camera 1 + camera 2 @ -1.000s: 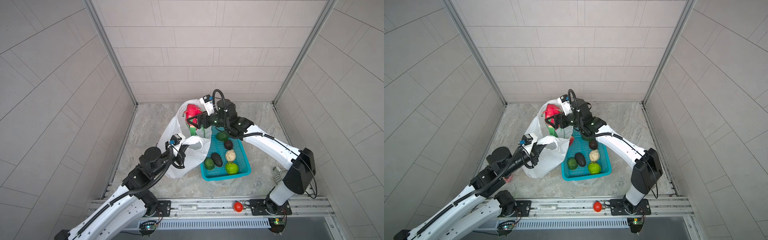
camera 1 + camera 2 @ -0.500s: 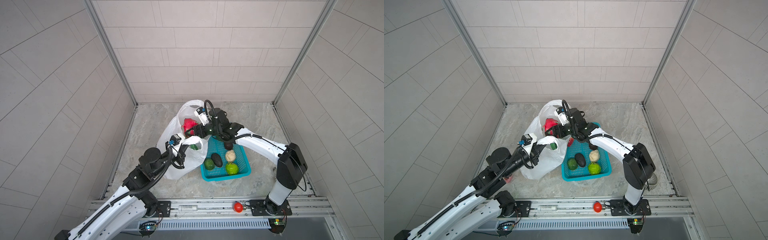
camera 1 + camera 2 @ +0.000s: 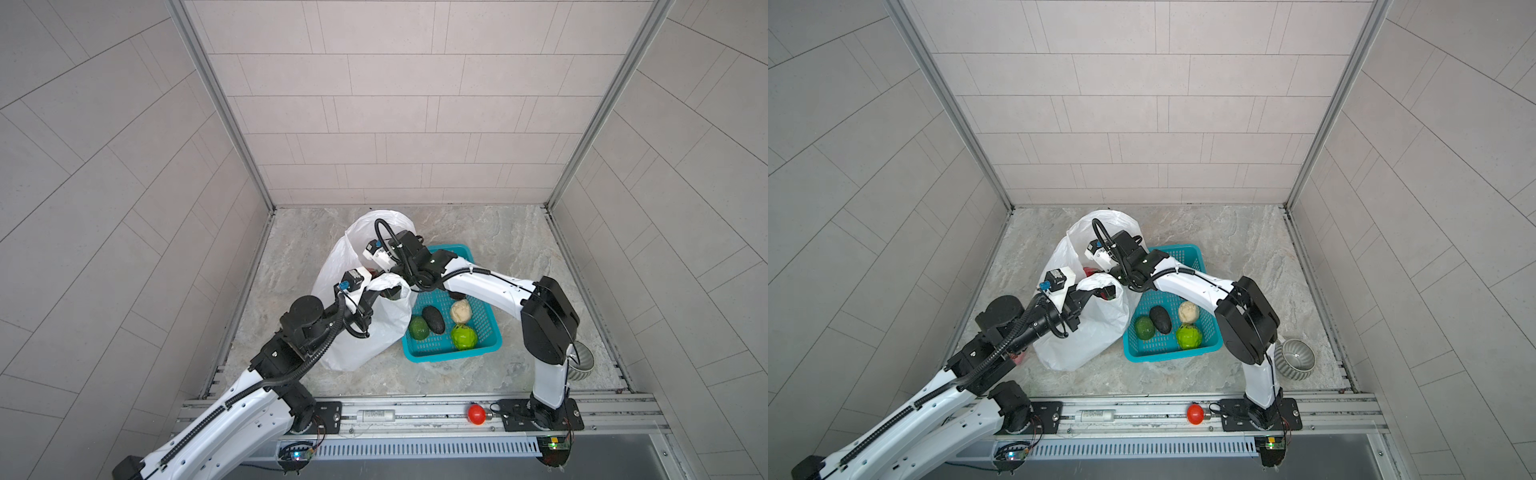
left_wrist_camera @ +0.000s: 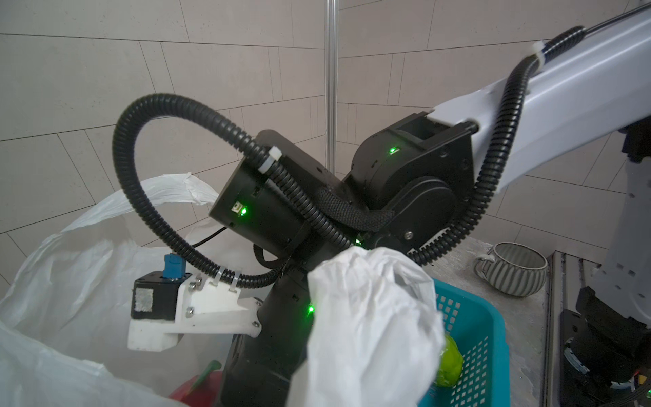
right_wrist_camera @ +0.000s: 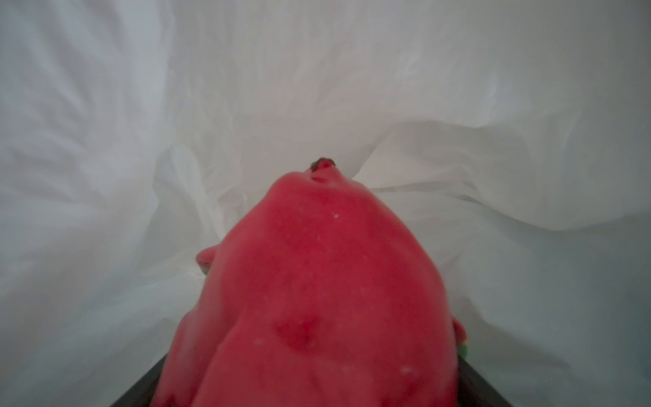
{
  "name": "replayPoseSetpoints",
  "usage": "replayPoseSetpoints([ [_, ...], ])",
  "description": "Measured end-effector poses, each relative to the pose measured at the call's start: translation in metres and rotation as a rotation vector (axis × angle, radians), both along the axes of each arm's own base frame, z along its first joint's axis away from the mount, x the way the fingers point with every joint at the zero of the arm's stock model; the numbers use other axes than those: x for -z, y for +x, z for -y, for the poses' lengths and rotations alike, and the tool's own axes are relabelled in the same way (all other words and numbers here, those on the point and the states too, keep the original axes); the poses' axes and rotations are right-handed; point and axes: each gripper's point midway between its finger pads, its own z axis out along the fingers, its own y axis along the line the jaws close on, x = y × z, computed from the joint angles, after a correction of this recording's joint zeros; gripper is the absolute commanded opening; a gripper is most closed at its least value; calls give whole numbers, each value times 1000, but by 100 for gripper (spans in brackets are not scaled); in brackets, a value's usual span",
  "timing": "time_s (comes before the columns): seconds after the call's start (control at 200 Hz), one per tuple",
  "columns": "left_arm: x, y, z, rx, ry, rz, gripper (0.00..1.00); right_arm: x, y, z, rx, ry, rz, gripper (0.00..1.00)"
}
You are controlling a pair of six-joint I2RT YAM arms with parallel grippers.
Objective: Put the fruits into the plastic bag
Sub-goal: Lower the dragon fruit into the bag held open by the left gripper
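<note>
The white plastic bag (image 3: 361,332) (image 3: 1084,336) stands left of the teal basket. My left gripper (image 3: 384,291) (image 3: 1104,291) is shut on the bag's near rim and holds the mouth up; in the left wrist view bag film (image 4: 366,317) covers its jaws. My right gripper (image 5: 317,394) reaches down into the bag, shut on the pink-red dragon fruit (image 5: 317,299) (image 4: 197,387), with bag walls all round it. In the basket lie a dark green avocado (image 3: 418,327), a black oval (image 3: 433,319), a cream knobbly ball (image 3: 461,311) and a bright green bumpy ball (image 3: 463,336).
The teal basket (image 3: 449,355) (image 3: 1167,353) sits right of the bag, under my right forearm. A grey ribbed cup (image 3: 1293,358) (image 4: 510,267) stands by the right arm's base. A glossy red ball (image 3: 476,414) rests on the front rail. Tiled walls close in three sides.
My right gripper has come down and toward the left with the dragon fruit, from above the bag's mouth into the bag. The left gripper has kept its hold on the rim.
</note>
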Motion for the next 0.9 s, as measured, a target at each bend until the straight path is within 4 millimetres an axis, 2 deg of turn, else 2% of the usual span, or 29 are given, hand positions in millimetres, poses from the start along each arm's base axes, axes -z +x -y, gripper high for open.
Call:
replayPoseSetpoints([
  [0.15, 2, -1, -1, -1, -9, -4, 0, 23, -3, 2, -3, -56, -36, 36],
  [0.335, -3, -3, -3, -6, -26, 9, 0, 27, 1, 4, 23, -95, -25, 60],
  [0.646, -4, -2, -15, -59, -43, 24, 0, 27, 10, 9, 69, -134, 19, 76],
  [0.666, -4, -1, -15, -63, -43, 25, 0, 27, 11, 9, 72, -136, 22, 85],
  [0.681, -4, -1, -16, -68, -44, 26, 0, 27, 11, 10, 75, -137, 24, 88],
  [0.901, -7, 1, -25, -114, -47, 46, 0, 21, 21, 19, 116, -148, 54, 89],
])
